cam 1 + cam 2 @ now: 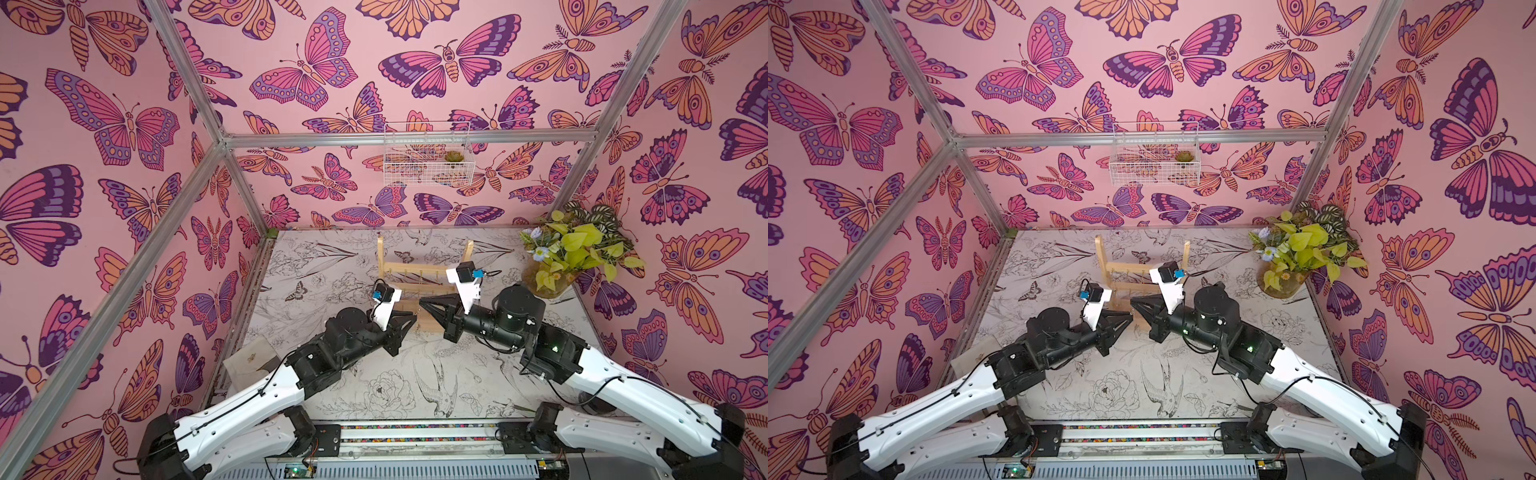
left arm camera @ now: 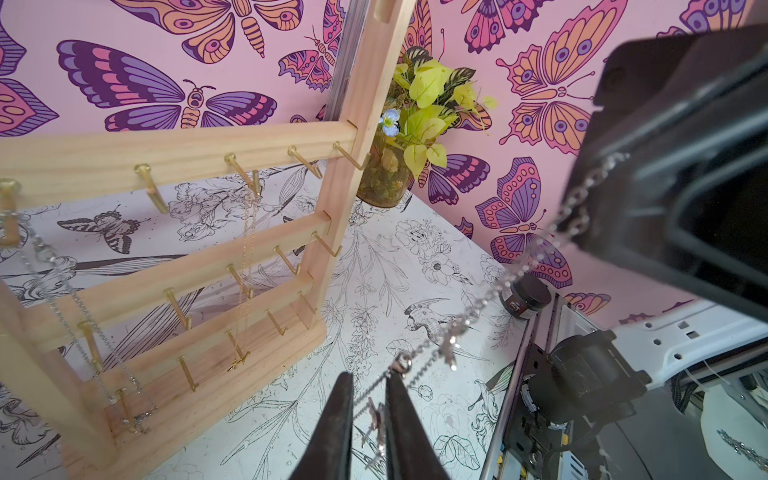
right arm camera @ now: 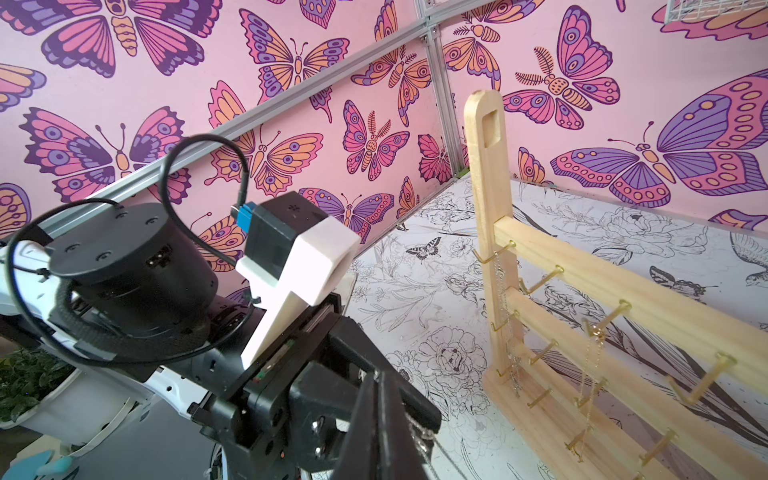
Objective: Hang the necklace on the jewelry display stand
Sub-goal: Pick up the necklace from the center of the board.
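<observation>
- Pale wooden ladder-like jewelry display stand [image 1: 415,266] [image 1: 1125,266] is upright at the rear centre of the floral-print table [image 1: 374,374] in both top views. Just in front of it, the left gripper [image 1: 412,318] and right gripper [image 1: 422,301] meet tip to tip.
- The white wire basket [image 1: 428,174] on the back wall holds a small green succulent [image 1: 454,156]. The round glass vase [image 1: 544,286] in the far right corner holds yellow-green foliage and pale blue flowers.
- Left wrist view: the fine gold chain necklace [image 2: 245,270] hangs from a top-crossbar hook down to the base. A plain silver chain [image 2: 54,270] hangs from the end hook.
- A silver charm chain necklace [image 2: 478,303] is stretched between the two grippers. The left jaws are slightly apart, and the chain passes through the gap.
- A small dark jar [image 2: 525,297] stands at the table edge; its contents cannot be seen.
- Right wrist view: the right jaws are closed, pinching the silver charm chain necklace [image 3: 422,436].
- A white pot [image 3: 45,411] holds a green plant.
</observation>
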Robot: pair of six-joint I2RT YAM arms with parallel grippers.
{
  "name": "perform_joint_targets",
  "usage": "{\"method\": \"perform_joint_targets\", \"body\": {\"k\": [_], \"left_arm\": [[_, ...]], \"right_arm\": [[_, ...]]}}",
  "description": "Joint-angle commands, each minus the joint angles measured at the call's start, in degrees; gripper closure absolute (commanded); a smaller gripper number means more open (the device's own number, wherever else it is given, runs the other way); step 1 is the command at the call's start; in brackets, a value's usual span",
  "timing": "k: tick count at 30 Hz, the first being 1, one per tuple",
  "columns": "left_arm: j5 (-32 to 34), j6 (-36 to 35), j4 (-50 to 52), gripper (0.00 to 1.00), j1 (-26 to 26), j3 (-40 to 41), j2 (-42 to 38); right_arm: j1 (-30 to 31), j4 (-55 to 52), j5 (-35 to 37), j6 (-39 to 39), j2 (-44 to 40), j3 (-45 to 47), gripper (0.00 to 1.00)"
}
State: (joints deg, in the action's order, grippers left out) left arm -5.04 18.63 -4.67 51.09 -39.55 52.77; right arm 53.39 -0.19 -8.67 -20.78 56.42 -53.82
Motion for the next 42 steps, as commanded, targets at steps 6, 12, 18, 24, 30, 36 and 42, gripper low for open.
{"method": "perform_joint_targets", "body": {"k": [6,12,18,24,30,36,42], "left_arm": [[0.25,-0.57,-1.49,0.80,0.50,-0.85,0.58],[-0.06,-0.62,-1.84,0.76,0.76,-1.01,0.91],[1.07,-0.83,-1.84,0.76,0.85,-0.99,0.84],[1.96,-0.95,-1.84,0.84,0.89,-0.65,0.31],[1.28,-0.99,-1.75,0.80,0.94,-0.68,0.31],[1.24,-0.70,-1.75,0.76,0.94,-0.14,-0.28],[1.52,-0.79,-1.75,0.80,0.94,0.11,-0.57]], "right_arm": [[0.67,1.76,-1.55,-0.35,0.79,-2.38,1.00],[0.67,1.70,-1.44,-0.32,0.71,-2.34,1.00],[0.67,1.56,-1.61,-0.19,0.40,-2.43,1.00],[0.66,1.15,-1.37,-0.23,-0.09,-2.25,1.00],[0.69,0.80,-0.17,0.21,-0.29,-2.08,1.00],[0.73,0.45,1.04,0.47,-0.53,-1.99,1.00],[0.67,0.51,0.86,0.40,-0.44,-2.15,1.00]]}}
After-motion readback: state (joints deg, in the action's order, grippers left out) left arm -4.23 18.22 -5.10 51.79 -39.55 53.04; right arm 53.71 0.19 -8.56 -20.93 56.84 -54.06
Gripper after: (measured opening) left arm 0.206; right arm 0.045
